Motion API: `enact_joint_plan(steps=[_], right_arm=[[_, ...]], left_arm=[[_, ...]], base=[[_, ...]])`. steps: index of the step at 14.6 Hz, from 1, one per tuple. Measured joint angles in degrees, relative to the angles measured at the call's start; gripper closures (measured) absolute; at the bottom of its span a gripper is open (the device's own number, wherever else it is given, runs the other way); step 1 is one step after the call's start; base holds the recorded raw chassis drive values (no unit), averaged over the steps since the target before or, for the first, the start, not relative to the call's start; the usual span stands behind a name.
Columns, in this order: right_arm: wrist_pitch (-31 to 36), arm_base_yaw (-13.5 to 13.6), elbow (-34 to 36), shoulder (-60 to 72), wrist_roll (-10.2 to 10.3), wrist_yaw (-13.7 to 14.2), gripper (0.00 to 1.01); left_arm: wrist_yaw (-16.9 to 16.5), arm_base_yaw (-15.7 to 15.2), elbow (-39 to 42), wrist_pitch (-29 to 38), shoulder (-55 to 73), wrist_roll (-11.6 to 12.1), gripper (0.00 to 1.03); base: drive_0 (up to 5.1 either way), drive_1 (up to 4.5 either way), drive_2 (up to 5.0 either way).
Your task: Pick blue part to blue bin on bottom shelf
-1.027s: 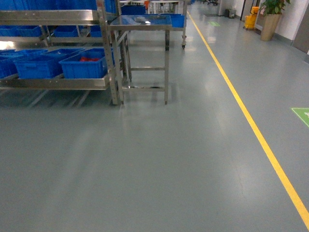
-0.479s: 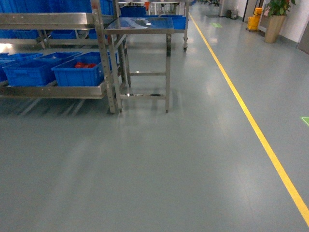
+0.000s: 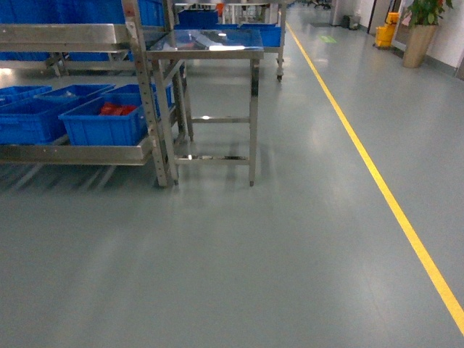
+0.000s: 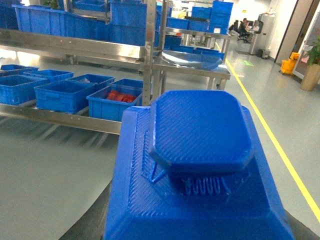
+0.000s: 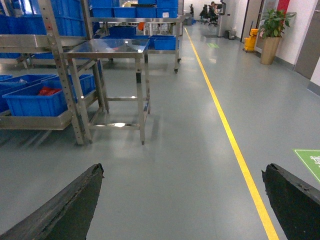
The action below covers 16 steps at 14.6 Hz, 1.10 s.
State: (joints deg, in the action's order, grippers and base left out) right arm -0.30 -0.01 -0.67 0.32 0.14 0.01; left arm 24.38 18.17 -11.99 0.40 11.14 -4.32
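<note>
The blue part (image 4: 200, 165), a ridged bright-blue block with a flat octagonal cap, fills the left wrist view. My left gripper (image 4: 200, 227) is shut on it, with only dark finger edges (image 4: 92, 222) showing at its sides. The bottom shelf (image 3: 80, 152) of the steel rack lies at the left of the head view and holds blue bins (image 3: 29, 123). The bin nearest the rack's end (image 3: 101, 129) has red pieces in it. My right gripper (image 5: 182, 172) is open over bare floor. Neither gripper shows in the head view.
A stainless steel table (image 3: 206, 43) stands just right of the rack's end post (image 3: 148, 94). A yellow floor line (image 3: 377, 174) runs along the aisle. Farther off are more blue crates (image 3: 261, 32), a potted plant (image 3: 420, 36) and a yellow mop bucket (image 3: 386, 30).
The rack and steel table have grown larger and slid down and left in the head view, so the base has rolled closer to them.
</note>
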Motion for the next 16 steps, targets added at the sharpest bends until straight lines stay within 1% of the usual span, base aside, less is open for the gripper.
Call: enact_joint_plan(steps=[16], right_arm=[[0.09,0.00,0.00,0.00,0.00,0.00,0.03]], left_arm=[[0.00,0.00,0.00,-0.17,0.00,0.00,0.60]], base=[[0.0,4.17,-4.2]])
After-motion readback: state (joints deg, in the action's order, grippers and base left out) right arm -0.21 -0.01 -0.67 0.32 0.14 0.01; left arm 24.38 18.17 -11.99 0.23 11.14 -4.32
